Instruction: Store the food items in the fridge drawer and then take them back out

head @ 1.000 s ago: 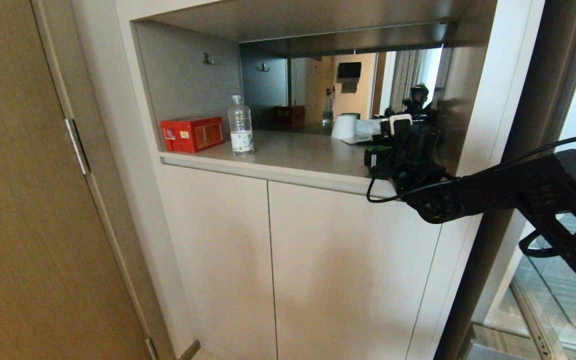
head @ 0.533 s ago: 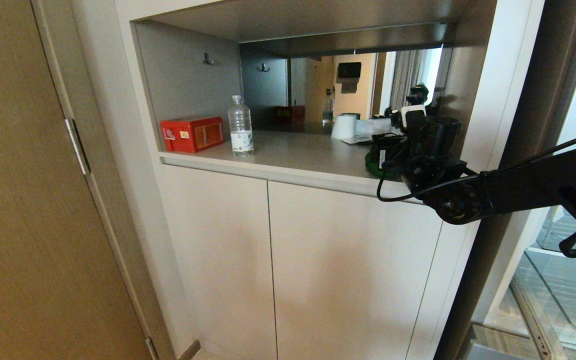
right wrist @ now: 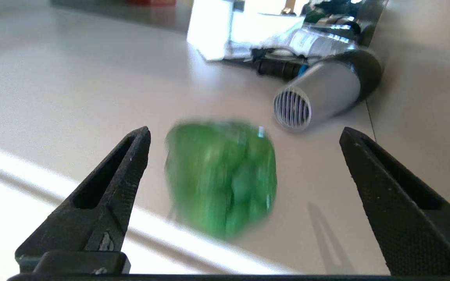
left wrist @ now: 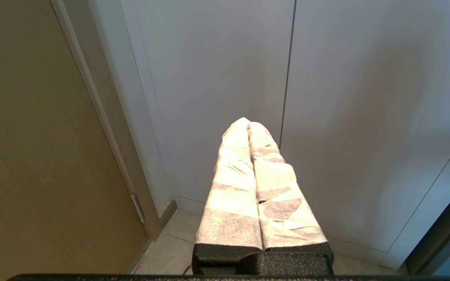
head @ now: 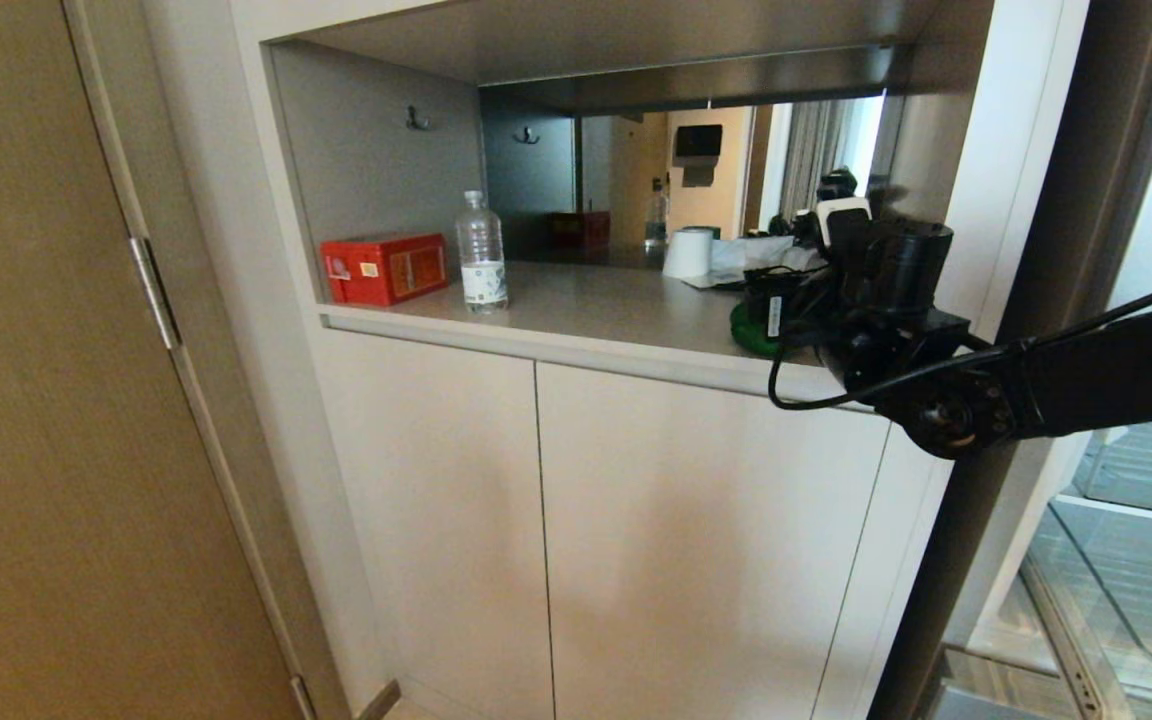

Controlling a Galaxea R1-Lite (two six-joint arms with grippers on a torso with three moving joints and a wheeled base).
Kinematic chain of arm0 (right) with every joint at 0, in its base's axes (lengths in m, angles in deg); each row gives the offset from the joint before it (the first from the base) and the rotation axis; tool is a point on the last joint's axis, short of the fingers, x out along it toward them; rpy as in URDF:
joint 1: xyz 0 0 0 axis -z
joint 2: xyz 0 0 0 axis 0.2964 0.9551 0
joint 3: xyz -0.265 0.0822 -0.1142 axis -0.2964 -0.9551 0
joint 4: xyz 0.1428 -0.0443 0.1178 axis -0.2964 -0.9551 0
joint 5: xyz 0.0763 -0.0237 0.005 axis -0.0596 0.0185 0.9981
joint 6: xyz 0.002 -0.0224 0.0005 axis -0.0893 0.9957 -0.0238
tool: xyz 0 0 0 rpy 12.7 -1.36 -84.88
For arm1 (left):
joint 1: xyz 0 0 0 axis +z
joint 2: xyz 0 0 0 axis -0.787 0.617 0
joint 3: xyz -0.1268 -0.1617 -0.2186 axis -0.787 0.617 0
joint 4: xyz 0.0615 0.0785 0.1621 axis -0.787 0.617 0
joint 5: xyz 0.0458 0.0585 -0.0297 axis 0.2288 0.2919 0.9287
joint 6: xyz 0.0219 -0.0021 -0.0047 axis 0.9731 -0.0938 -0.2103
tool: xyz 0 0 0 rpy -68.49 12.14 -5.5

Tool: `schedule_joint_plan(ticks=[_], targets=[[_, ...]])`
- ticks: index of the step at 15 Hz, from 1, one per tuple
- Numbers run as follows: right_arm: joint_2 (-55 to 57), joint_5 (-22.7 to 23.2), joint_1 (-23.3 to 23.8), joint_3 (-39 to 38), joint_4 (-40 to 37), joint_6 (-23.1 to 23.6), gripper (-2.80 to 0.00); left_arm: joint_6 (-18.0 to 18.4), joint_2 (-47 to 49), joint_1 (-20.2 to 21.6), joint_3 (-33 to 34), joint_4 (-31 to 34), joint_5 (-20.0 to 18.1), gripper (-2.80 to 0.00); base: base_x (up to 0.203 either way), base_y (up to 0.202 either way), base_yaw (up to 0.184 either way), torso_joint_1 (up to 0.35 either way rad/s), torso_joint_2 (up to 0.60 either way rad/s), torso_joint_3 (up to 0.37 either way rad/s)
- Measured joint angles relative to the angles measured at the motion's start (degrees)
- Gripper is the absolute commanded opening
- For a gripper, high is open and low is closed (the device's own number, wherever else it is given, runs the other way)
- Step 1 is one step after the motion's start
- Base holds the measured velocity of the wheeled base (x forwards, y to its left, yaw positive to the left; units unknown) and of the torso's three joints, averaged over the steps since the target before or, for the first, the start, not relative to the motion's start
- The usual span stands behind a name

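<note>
Pale built-in cabinet (head: 696, 540) with two flat handleless doors below an open niche (head: 576, 200). Grey counter (head: 596, 300) inside the niche, backed by a mirror (head: 696, 180) — reflecting a warm-lit room, curtains, daylight. Small hook (head: 418, 120) on the niche's grey side wall. Red box (head: 384, 267) and clear water bottle (head: 481, 252) standing side by side on the counter; white roll (head: 688, 253) and a silver hair dryer (right wrist: 322, 93) further along. Tall wood-grain door (head: 46, 420) at left, metal hinge (head: 154, 292) on its edge. Light tiled floor (left wrist: 166, 253). At right, a dark frame (head: 1066, 220) — glass beyond, possibly a window.
</note>
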State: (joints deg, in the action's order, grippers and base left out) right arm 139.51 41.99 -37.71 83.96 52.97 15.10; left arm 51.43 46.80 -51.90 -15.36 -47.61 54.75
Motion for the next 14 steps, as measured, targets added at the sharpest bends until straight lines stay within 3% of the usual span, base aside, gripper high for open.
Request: schedule_joint_plan(ticks=[7, 8, 9, 14], targets=[[-17.4, 0.3, -4.7, -30.3, -0.1, -2.4, 0.00, 0.0, 0.0, 0.0, 0.0, 0.0, 0.0, -2.80, 0.000, 0.000, 0.000, 0.000, 0.00, 0.000], [-20.8, 0.3, -5.0, -34.8, -0.1, -3.9, -0.48, 0.0, 0.0, 0.0, 0.0, 0.0, 0.0, -2.80, 0.000, 0.000, 0.000, 0.000, 0.00, 0.000], [-23.6, 0.3, -5.1, -38.5, -0.2, -5.2, -2.80, 0.0, 0.0, 0.0, 0.0, 0.0, 0.0, -2.80, 0.000, 0.000, 0.000, 0.000, 0.00, 0.000], [-35.5, 0.4, -2.8, -50.9, -0.3, -9.3, -2.80, 0.0, 0.0, 0.0, 0.0, 0.0, 0.0, -2.80, 0.000, 0.000, 0.000, 0.000, 0.00, 0.000]])
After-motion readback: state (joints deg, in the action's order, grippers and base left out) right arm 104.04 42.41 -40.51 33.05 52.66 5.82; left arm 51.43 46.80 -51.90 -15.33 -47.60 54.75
